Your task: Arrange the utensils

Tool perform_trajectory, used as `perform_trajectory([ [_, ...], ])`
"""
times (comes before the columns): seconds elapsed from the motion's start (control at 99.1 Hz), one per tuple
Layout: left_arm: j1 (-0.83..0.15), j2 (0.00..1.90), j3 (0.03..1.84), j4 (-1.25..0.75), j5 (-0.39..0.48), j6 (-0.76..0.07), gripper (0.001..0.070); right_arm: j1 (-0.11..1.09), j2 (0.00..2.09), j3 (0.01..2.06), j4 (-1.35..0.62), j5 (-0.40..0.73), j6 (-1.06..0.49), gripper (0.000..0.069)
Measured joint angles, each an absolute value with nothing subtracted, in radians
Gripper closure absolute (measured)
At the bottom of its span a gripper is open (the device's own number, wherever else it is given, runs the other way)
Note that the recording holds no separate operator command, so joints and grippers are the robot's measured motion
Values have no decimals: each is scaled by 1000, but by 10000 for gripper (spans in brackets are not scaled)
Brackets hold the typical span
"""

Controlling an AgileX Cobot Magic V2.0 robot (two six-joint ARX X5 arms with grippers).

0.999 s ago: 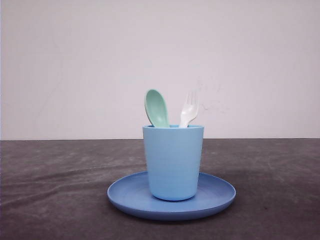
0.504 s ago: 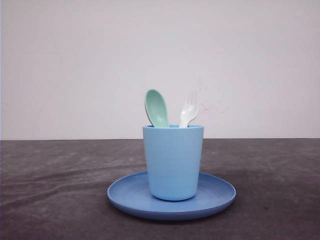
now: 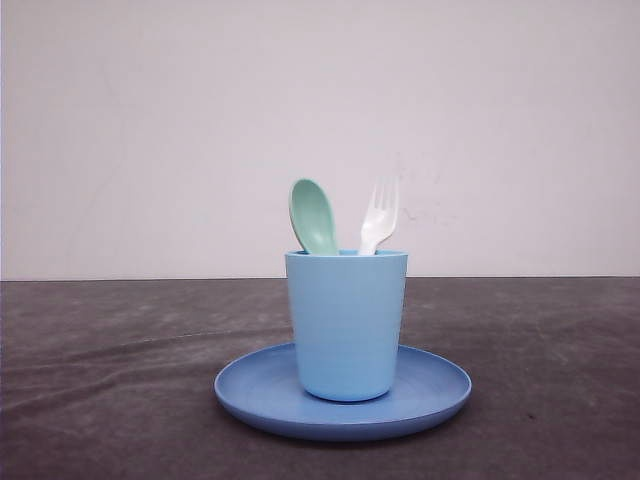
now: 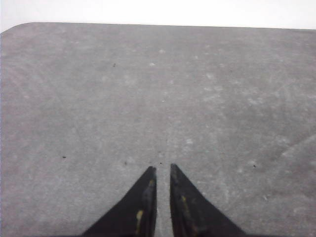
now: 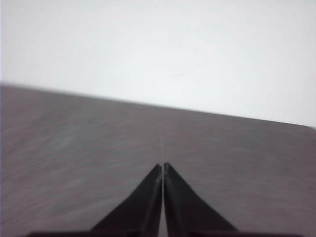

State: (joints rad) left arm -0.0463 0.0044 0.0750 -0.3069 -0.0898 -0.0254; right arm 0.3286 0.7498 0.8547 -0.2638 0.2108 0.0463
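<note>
Only my right gripper moved; dark grey table (image 3: 110,380)

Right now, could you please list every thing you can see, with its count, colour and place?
Spoon: one, pale mint green, standing in the cup, bowl up.
Fork: one, white, standing in the cup beside the spoon, tines up.
Cup: one, light blue, upright on the plate.
Plate: one, blue, on the table.
Table: one, dark grey.
Left gripper: black, nearly shut, empty, above bare table.
Right gripper: black, shut, empty.
</note>
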Motion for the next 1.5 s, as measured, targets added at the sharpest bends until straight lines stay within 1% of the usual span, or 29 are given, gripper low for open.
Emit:
perform_trajectory([
  [0.081,-46,4,75,-307,-90,-25,685,210,702,818,-262,202,32,687],
  [0.161,-46,4,75,-307,-90,-25,685,123,652,767,-260,178,7,687],
  [0.303,-46,4,75,-307,-90,-25,685,15,543,622,-229,110,-36,687],
  [0.373,-46,4,75,-307,-90,-25,685,-13,474,525,-188,80,-45,687],
  [0.504,-46,4,75,-307,-90,-26,685,-22,326,337,-115,38,-45,687],
  [0.615,-46,4,75,-307,-90,-25,685,-22,204,197,-110,21,-25,687],
  [0.827,-46,4,75,-307,-90,-25,685,-22,45,37,-118,4,9,687],
  [0.968,-46,4,75,-307,-90,-25,685,-22,7,15,-167,-1,14,687],
  [1.503,-46,4,75,-307,-90,-25,685,-22,6,15,-166,0,13,687],
])
